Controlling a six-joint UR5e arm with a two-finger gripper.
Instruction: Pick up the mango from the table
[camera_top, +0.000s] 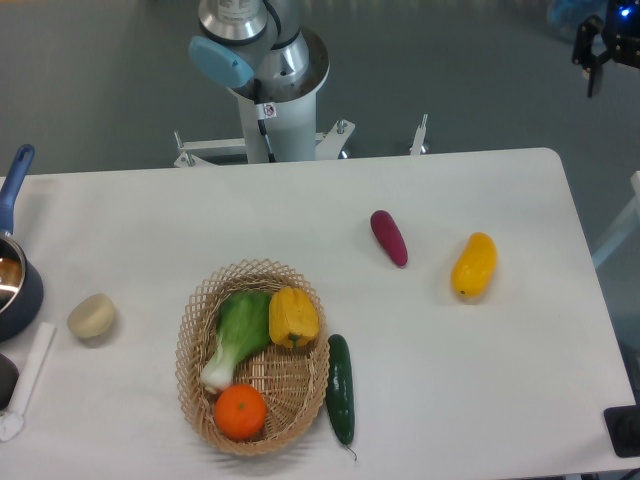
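The table (480, 400) is seen spread well below the gripper (598, 58), whose fingers are too small for their state to be told. The mango (474, 265) is found lying far below the fingertips, near a purple eggplant (389, 238).

The mango (474, 265) is a smooth, oblong yellow-orange fruit lying flat on the white surface (520, 380), over on the right side, tilted a bit, sitting just right of a purple vegetable (389, 238).
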